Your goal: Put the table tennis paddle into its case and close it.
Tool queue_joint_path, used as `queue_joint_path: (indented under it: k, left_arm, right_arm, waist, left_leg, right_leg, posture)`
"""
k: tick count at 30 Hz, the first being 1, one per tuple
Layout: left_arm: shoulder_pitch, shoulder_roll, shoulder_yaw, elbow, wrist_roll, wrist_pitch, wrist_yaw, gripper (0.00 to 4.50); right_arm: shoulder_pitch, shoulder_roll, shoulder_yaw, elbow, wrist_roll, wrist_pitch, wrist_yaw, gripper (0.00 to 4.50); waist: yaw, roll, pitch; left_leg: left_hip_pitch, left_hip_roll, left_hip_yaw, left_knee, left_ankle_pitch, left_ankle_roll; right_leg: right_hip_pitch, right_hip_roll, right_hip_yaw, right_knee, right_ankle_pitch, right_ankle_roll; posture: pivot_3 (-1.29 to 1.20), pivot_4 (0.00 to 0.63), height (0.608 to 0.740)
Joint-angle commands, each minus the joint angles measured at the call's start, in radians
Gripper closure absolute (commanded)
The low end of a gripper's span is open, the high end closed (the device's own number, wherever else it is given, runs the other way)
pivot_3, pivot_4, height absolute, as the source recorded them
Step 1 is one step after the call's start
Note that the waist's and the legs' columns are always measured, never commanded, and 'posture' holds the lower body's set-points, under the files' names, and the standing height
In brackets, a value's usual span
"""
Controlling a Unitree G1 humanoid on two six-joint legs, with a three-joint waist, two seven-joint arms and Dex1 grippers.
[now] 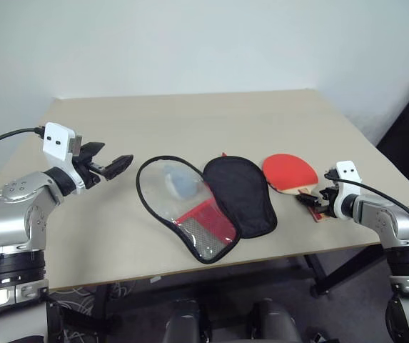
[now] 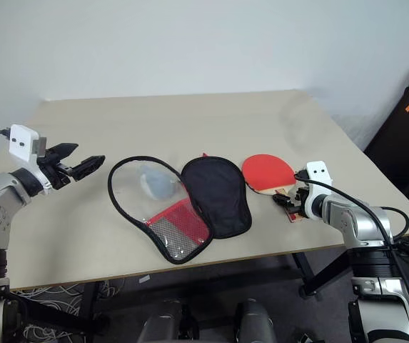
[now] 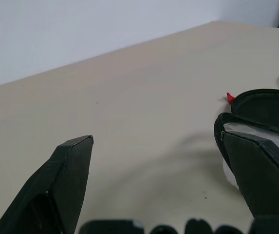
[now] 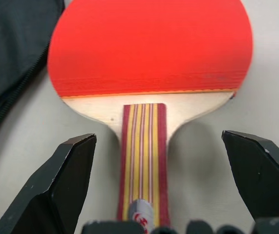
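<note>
Left eye view: a beige wooden table (image 1: 190,121) carries the case (image 1: 208,204), a black paddle-shaped zip pouch with black trim, lying unzipped and spread flat, clear plastic panel beside black lining.
Paddle: the table tennis paddle (image 1: 290,174), round red rubber face and striped wooden handle, lies flat just beside the case's black half, on its right.
Right eye view: the left gripper (image 2: 83,166) hovers above the table, left of the case, black fingers spread.
Left wrist view: fingers (image 3: 61,185) apart over bare tabletop, the case's rim near.
Right wrist view: the right gripper (image 4: 161,187), wide open, straddles the paddle's handle, without contact.
</note>
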Motion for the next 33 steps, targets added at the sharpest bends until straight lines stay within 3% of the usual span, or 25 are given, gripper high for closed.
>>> queue_joint_path:
  k: [1, 2, 5, 13, 21, 33]
  left_arm:
    - [-0.028, 0.011, 0.024, -0.043, -0.021, -0.006, 0.000, 0.02]
    - [-0.031, 0.011, 0.021, -0.042, -0.020, -0.008, -0.002, 0.02]
    - [-0.044, 0.009, 0.011, -0.032, -0.015, -0.015, -0.006, 0.00]
    - [-0.060, -0.003, -0.001, -0.005, -0.005, -0.037, -0.010, 0.00]
    - [-0.075, -0.009, -0.011, 0.029, 0.004, -0.060, -0.017, 0.00]
    - [-0.094, -0.016, -0.032, 0.060, 0.014, -0.072, -0.023, 0.00]
  right_arm:
    - [0.004, 0.004, -0.026, -0.010, -0.011, -0.022, 0.001, 0.00]
    - [0.005, 0.006, -0.028, -0.010, -0.012, -0.022, 0.000, 0.00]
    - [0.008, 0.010, -0.028, -0.019, -0.016, -0.017, -0.003, 0.56]
    - [0.018, 0.011, -0.033, -0.042, -0.025, -0.007, -0.005, 3.40]
    - [-0.078, 0.107, -0.138, -0.068, 0.020, -0.007, -0.107, 3.39]
    - [-0.094, 0.387, -0.007, -0.398, 0.083, 0.235, -0.233, 3.39]
  waist:
    - [0.001, 0.000, 0.000]
    - [0.001, 0.000, 0.000]
    - [0.000, 0.000, 0.000]
    - [0.001, 0.000, 0.000]
    - [-0.002, 0.000, 0.000]
    - [-0.003, 0.000, 0.000]
  left_leg:
    - [0.000, 0.000, 0.000, 0.000, 0.000, 0.000]
    - [0.000, 0.000, 0.000, 0.000, 0.000, 0.000]
    - [0.000, 0.000, 0.000, 0.000, 0.000, 0.000]
    - [0.000, 0.000, 0.000, 0.000, 0.000, 0.000]
    - [-0.001, 0.000, 0.001, 0.001, 0.000, 0.000]
    - [-0.001, 0.000, 0.001, 0.001, 0.000, 0.000]
  right_leg:
    - [0.000, 0.000, 0.000, 0.000, 0.000, 0.000]
    - [0.000, 0.000, 0.000, 0.000, 0.000, 0.000]
    - [0.000, 0.000, 0.000, 0.000, 0.000, 0.000]
    - [0.001, 0.000, 0.000, 0.000, 0.000, 0.000]
    - [-0.002, 0.000, 0.001, 0.001, 0.000, 0.000]
    - [-0.001, 0.001, 0.001, 0.001, 0.001, 0.001]
  posture:
    - [0.00, 0.000, 0.654]
    - [0.00, 0.000, 0.654]
    - [0.00, 0.000, 0.654]
    - [0.00, 0.000, 0.654]
    - [0.00, 0.000, 0.654]
    - [0.00, 0.000, 0.654]
